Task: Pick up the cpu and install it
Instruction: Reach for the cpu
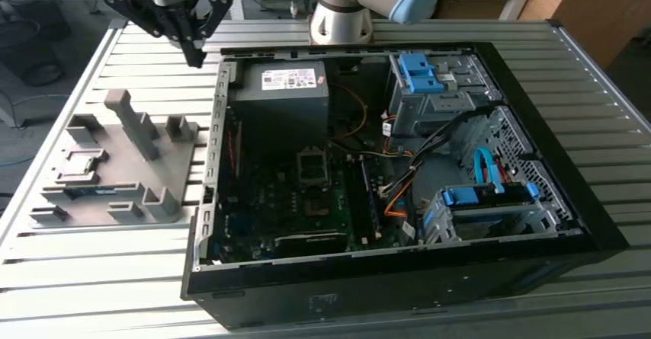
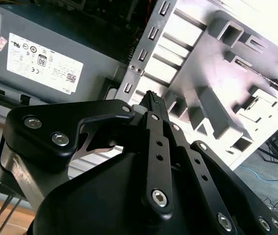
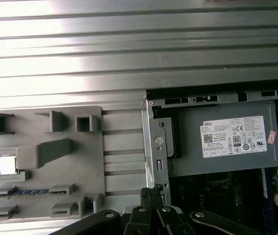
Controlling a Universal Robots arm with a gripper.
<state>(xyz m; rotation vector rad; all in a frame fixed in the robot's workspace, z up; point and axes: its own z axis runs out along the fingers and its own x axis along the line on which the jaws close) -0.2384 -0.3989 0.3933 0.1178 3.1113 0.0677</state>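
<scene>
1 cpu point(image 3: 7, 165) and 1 memory stick point(image 3: 24, 192), each in its own pocket of 1 grey holder tray point(image 3: 90, 171). Tray lies just beside the PC case point(image 1: 407, 278), on the exterior view's left. Hand point(image 1: 194, 59) clenched on nothing, fingers pointing down, hovering above the case's corner nearest the power supply point(image 1: 280, 95).

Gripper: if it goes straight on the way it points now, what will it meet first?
Probably the rim of the PC case's wall beside the power supply; the gripper may just miss onto the slatted table. Depth is unclear.
</scene>
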